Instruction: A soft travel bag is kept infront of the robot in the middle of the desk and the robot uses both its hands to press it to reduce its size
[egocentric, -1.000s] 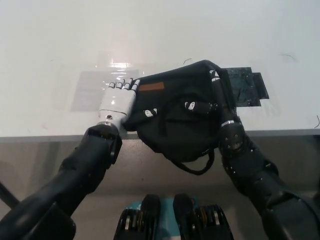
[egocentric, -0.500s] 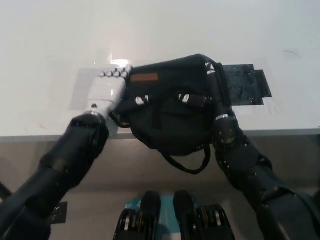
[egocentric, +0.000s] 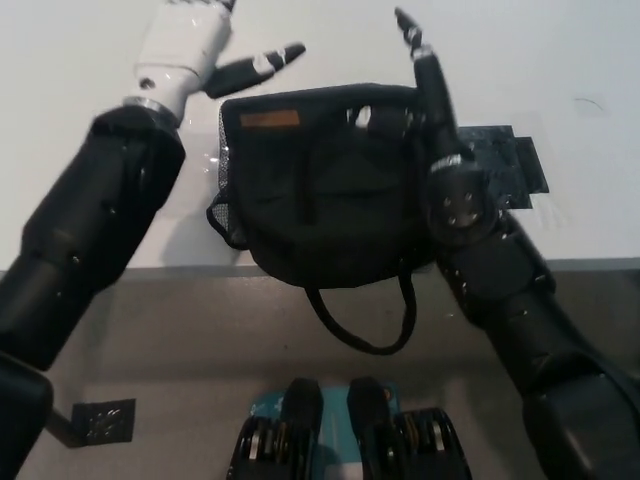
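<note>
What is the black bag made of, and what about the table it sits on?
The bag looks like soft black cloth, probably nylon: it sags over the edge, its strap loop droops, and one side shows mesh. The small orange patch might be leather or rubber; hard to tell. The table looks hard, smooth and white, maybe laminate, with a faint shine.
</note>
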